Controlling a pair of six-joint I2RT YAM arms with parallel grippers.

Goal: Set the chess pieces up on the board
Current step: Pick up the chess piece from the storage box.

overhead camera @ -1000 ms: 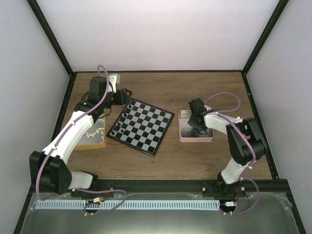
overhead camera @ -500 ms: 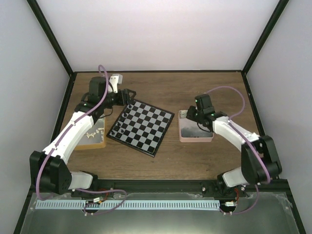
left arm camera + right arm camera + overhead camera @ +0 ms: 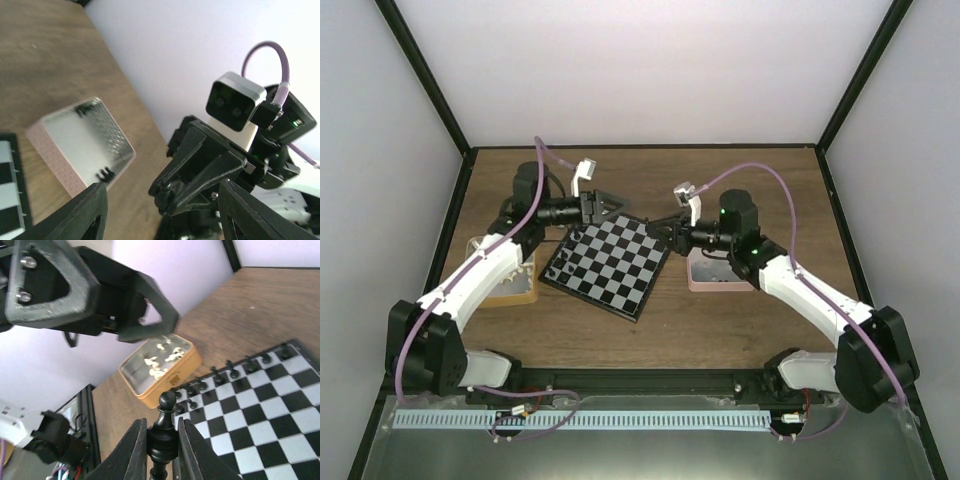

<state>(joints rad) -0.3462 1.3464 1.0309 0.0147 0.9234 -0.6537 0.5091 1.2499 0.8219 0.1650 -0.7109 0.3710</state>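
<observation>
The board lies at mid-table, turned at an angle; it also shows in the right wrist view. Several black chess pieces stand in rows along its left edge. My right gripper is shut on a black chess piece, held upright above the board's far corner. My left gripper is open and empty, facing the right gripper across that corner. Cream-white pieces lie in the tan tray. A few black pieces lie in the pink tray.
The tan tray sits left of the board, the pink tray right of it. Both grippers are close together over the board's far corner. Black frame rails and pale walls bound the wooden table.
My right gripper has risen from the pink tray with a black piece and swung left to the board's far corner. My left gripper has swung right from the tan tray side towards it.
</observation>
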